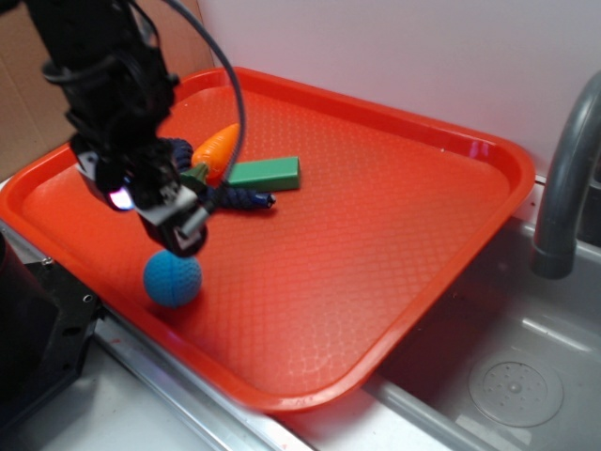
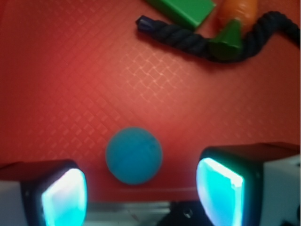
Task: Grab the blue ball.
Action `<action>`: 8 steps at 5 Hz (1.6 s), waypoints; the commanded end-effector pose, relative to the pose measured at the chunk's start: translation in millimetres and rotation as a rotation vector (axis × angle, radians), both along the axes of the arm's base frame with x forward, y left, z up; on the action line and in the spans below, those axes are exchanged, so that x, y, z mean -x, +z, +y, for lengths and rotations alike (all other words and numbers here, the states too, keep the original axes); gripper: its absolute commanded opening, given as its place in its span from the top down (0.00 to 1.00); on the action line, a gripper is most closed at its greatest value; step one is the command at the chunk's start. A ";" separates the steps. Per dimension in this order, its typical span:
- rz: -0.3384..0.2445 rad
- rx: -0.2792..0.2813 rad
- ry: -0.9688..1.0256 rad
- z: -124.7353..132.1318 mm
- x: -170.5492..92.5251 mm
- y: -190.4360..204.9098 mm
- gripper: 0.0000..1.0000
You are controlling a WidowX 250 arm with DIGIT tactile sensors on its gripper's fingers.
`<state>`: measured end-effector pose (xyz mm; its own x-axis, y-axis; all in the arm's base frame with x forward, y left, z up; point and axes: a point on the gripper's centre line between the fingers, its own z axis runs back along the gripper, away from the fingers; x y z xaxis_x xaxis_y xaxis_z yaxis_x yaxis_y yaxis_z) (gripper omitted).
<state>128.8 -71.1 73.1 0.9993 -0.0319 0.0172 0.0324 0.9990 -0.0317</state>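
The blue ball [image 1: 173,279] is a small teal sphere resting on the red tray [image 1: 376,207] near its front-left rim. In the wrist view the ball [image 2: 134,155] lies on the tray between and slightly beyond my two fingers. My gripper [image 1: 178,221] hangs just above and behind the ball, not touching it. In the wrist view the gripper [image 2: 141,197] is open, with its pads [image 2: 218,190] wide apart and nothing between them.
A toy carrot [image 1: 218,146], a green block [image 1: 266,173] and a dark navy rope [image 1: 235,198] lie on the tray behind the gripper. A grey faucet [image 1: 563,178] and sink basin [image 1: 516,385] are to the right. The tray rim lies close in front of the ball.
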 end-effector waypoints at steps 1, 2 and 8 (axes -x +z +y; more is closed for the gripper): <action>0.005 0.051 -0.019 -18.0 -4.6 -25.4 0.00; 0.011 0.043 -0.005 -24.3 4.1 -26.8 1.00; 0.021 0.045 0.020 -12.3 7.5 -25.7 0.00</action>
<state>118.1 -81.9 44.3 0.9996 -0.0173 -0.0208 0.0159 0.9977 -0.0654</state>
